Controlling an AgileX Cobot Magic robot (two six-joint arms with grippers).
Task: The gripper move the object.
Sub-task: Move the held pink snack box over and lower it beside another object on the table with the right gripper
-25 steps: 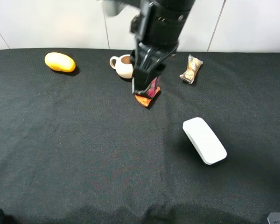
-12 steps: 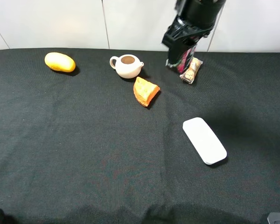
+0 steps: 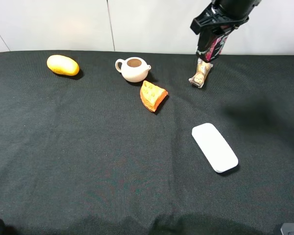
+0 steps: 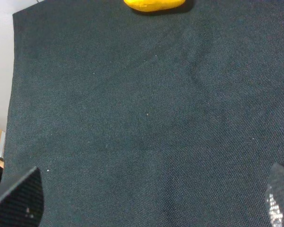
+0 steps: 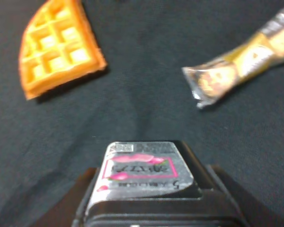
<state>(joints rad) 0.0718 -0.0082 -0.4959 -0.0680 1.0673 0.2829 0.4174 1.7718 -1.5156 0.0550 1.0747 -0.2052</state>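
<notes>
1. Progress: the pick is done. The object is off the surface and hangs in the right gripper at the far edge. In the high view it sits just above the snack packet.
2. Remaining: carry and set-down. The task names no target, so I can't say how close it is. My read is mid-transport.
3. Right gripper: the jaws are closed to the carton's width and clamp its sides. The wrist view shows the object's end face with the pink graphic between the black fingers. It holds nothing else.
4. Clearance: the waffle wedge and the packet lie on the cloth below, apart from the carton. No contact.
5. Left gripper: the fingertips are spread wide with only bare cloth between them. It holds nothing and looks idle. A yellow fruit shows at the frame edge.
6. The teapot and the white pad are well apart from both grippers.
</notes>
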